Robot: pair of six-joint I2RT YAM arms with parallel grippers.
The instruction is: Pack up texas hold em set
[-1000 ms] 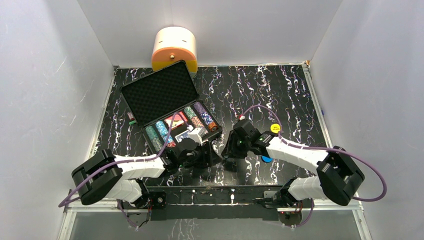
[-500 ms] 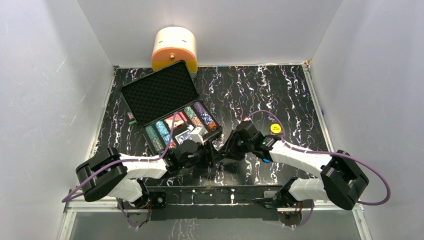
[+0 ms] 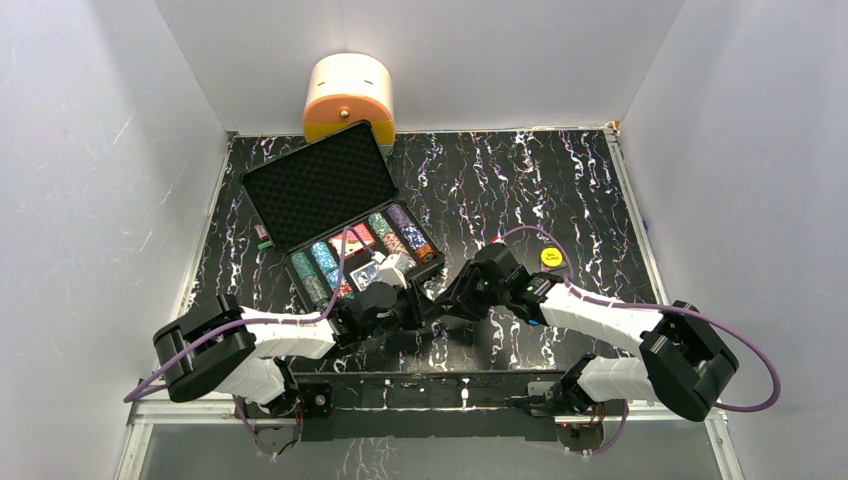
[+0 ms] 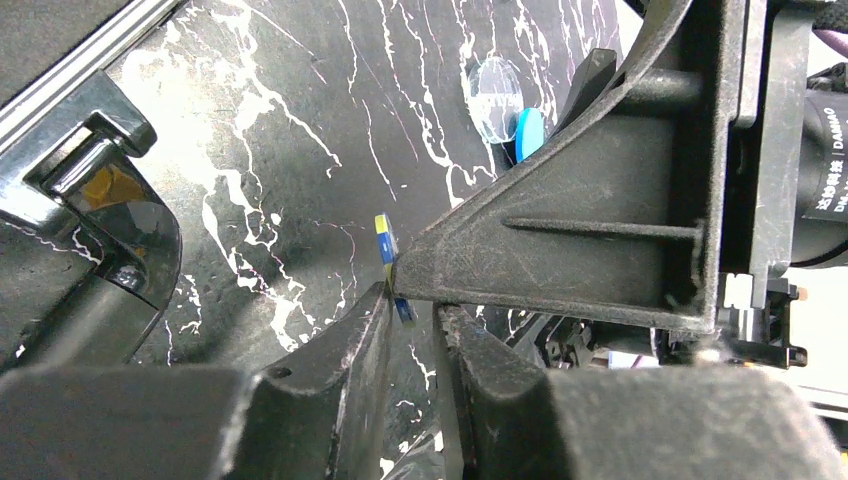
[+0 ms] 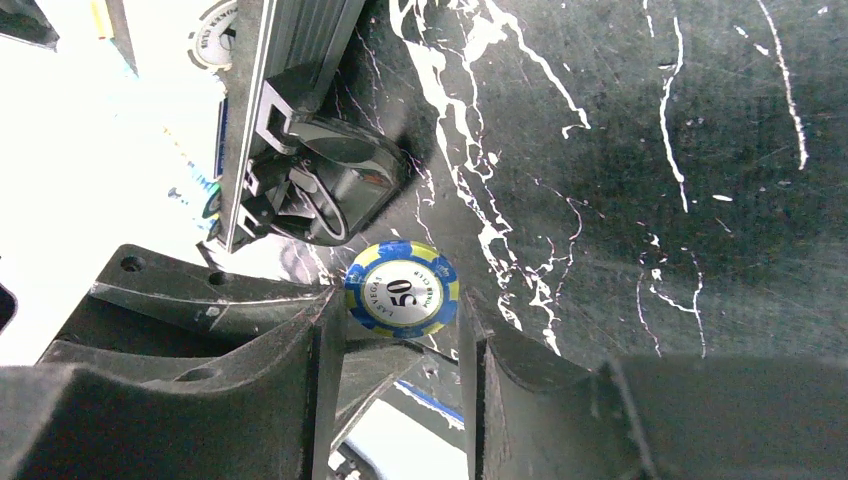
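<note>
Blue-and-yellow poker chip (image 5: pixel 402 288), marked 50, sits between the fingers of the right gripper (image 5: pixel 402 306). Its rim is against both pads and its face is towards the wrist camera: gripped, over the black marbled table (image 3: pixel 560 190).

Opposite, the left gripper (image 4: pixel 412 306) meets it from 9 o'clock. Its jaws stand at a narrow gap with the chip's edge at their mouth. The pads may be touching the chip's faces; the left wrist view does not settle it.

Top view:
- Both grippers meet at 6 o'clock of the table.
- The black briefcase (image 3: pixel 318 185) lies open at 10 o'clock of the chip, foam lid tilted back, chip rows (image 3: pixel 365 250) in its base.
- One yellow disc (image 3: pixel 550 257) lies on the table at 2 o'clock of the chip.
- A cream-and-orange container (image 3: pixel 348 95) stands at 12 o'clock, behind the case.

Left wrist view: a blue disc (image 4: pixel 528 135) shows beside the right gripper.
</note>
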